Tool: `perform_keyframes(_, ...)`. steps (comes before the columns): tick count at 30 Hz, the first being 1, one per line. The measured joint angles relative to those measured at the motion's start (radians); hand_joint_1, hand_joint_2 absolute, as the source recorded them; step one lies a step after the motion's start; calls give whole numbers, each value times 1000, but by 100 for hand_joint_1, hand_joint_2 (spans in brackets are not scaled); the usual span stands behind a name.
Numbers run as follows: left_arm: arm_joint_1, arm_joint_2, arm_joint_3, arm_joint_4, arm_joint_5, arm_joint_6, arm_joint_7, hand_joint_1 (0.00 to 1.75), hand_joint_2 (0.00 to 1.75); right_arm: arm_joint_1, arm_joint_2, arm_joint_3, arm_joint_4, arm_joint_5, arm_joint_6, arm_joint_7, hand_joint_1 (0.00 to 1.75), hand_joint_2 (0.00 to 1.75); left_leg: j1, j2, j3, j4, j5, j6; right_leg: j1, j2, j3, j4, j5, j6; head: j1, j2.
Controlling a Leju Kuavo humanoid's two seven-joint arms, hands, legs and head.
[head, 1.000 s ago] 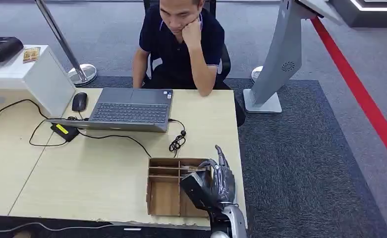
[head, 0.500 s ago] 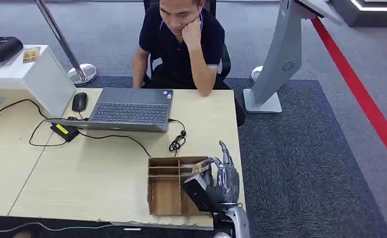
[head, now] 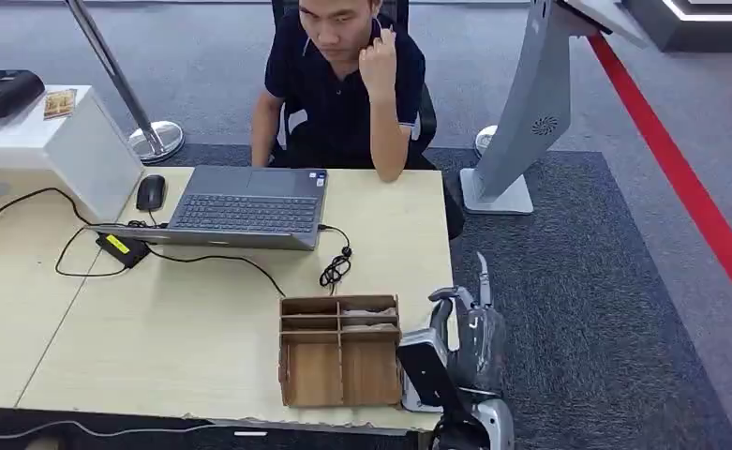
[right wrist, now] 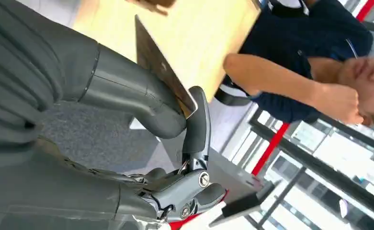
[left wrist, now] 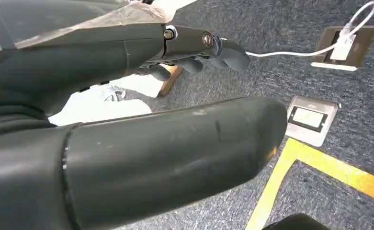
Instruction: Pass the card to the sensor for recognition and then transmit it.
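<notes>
Right hand (head: 465, 328): raised beside the table's near right corner, just right of the wooden organizer; thumb and one finger pinch a card.
Card (right wrist: 163, 72): thin, dark-faced, held edge-on between thumb and fingertip.
Wooden organizer (head: 340, 351): on the table (head: 156, 319), crumpled whitish wrapping in its far right slots.
Left hand (left wrist: 127, 120): fully open, nothing held, over grey carpet.
Person (head: 343, 84): seated behind the laptop (head: 246, 206).
</notes>
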Motion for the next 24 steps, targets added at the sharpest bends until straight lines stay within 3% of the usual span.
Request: perform_keyframes(24, 0, 0, -1, 0, 2, 4, 0, 0, 0, -6, 31, -34, -58, -26, 1, -76, 175, 175, 0, 0, 0, 0, 0, 0, 0, 0, 0, 0, 0, 0, 0, 0)
